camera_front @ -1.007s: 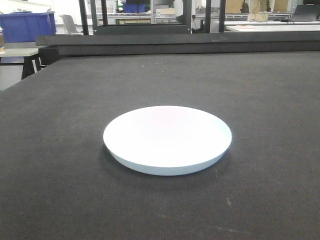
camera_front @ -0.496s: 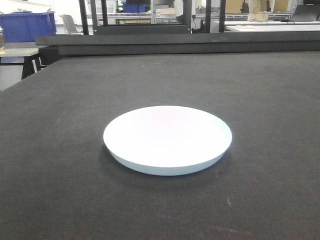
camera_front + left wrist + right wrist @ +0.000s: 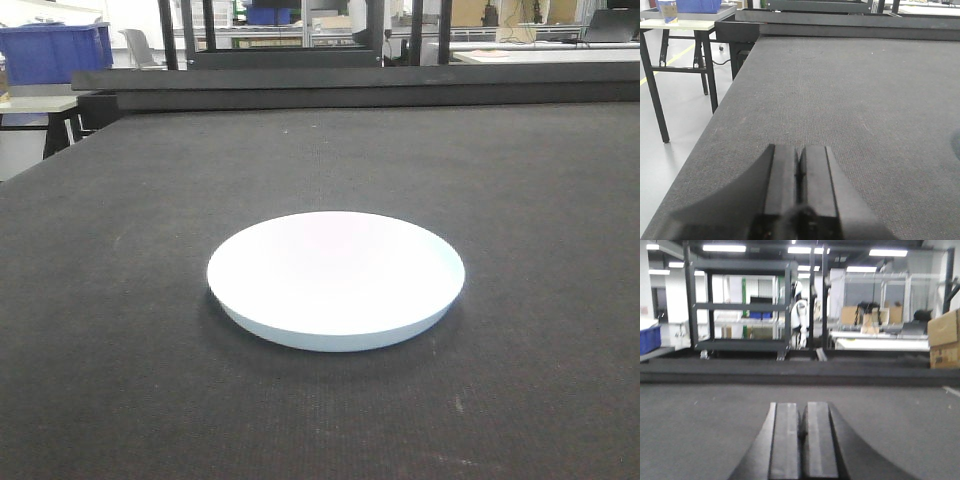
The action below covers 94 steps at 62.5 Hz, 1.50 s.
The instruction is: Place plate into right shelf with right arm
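The plate [image 3: 335,275], round, white and glossy, lies flat on the dark felt-covered table [image 3: 120,350] in the middle of the front view. No arm or gripper shows in that view. In the left wrist view my left gripper [image 3: 799,147] is shut with nothing between its black fingers, low over the table near its left edge. My right gripper [image 3: 801,405] is also shut and holds nothing, pointing level across the table top. The plate's edge just shows at the right of the left wrist view, and the plate isn't in the right wrist view. The right shelf is out of view.
A raised dark ledge [image 3: 360,85] runs along the table's far edge. A blue bin [image 3: 55,52] sits on a side table at the far left. A dark multi-tier rack [image 3: 740,305] stands beyond the table. Cardboard boxes [image 3: 944,337] are at the far right.
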Tool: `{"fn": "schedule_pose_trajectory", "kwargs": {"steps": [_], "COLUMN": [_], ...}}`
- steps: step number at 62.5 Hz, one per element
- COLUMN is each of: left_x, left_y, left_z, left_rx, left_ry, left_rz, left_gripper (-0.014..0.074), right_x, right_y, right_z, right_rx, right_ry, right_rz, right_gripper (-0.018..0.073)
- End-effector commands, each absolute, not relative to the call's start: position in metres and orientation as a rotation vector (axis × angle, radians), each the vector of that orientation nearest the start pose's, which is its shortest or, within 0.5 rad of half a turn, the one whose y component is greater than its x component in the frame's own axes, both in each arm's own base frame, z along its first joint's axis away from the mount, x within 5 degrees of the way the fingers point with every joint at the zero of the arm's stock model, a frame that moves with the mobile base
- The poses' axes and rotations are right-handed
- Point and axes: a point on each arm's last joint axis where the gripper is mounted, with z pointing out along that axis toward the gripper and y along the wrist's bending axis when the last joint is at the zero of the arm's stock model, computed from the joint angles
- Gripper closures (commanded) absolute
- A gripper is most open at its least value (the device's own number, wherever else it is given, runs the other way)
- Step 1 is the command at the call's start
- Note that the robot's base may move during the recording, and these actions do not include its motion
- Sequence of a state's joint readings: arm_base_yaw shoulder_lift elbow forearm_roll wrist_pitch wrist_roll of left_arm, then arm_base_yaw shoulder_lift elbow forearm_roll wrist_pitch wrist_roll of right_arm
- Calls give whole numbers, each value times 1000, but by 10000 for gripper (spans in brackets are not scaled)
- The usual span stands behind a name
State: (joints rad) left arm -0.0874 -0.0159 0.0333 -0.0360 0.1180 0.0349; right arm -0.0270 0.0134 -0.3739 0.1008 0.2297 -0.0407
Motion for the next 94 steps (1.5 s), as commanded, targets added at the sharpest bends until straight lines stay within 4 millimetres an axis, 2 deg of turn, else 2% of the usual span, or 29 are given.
{"fn": "schedule_pose_trajectory", "kwargs": {"steps": [1,7,18,26,35,42,52,62,73,75,79,83,89,94], "left_x": [56,56,56,56,56,56,56,56,56,56,56,56,56,56], "left_y": [-5,-5,-5,-5,-5,-5,-5,-5,-5,-5,-5,-5,-5,-5], "left_z": [198,198,198,198,198,198,198,198,198,198,198,198,198,198], "left_rx": [64,64,64,64,64,64,64,64,64,64,64,64,64,64], "left_ry": [1533,1533,1533,1533,1533,1533,1533,1533,1533,1533,1533,1533,1533,1533], "left_rz": [-83,-83,-83,-83,-83,-83,-83,-83,-83,-83,-83,-83,-83,-83], "left_gripper": [643,643,643,643,643,643,643,643,643,643,643,643,643,643], "right_x": [21,32,76,119,157,185,217,246,272,275,281,287,298,305], "right_y": [4,7,18,29,37,46,78,110,124,125,128,130,133,136], "right_z": [349,372,403,412,411,402,377,342,308,302,293,286,281,277], "right_rx": [45,38,-115,-239,-246,-284,-419,-589,-626,-627,-640,-642,-633,-639], "right_ry": [1406,1548,1784,1917,2032,2109,2198,2262,2338,2356,2387,2404,2405,2415], "right_rz": [84,136,196,315,474,528,589,487,444,444,441,440,433,431], "right_gripper": [505,505,505,505,504,504,504,504,494,475,379,218,-78,-71]}}
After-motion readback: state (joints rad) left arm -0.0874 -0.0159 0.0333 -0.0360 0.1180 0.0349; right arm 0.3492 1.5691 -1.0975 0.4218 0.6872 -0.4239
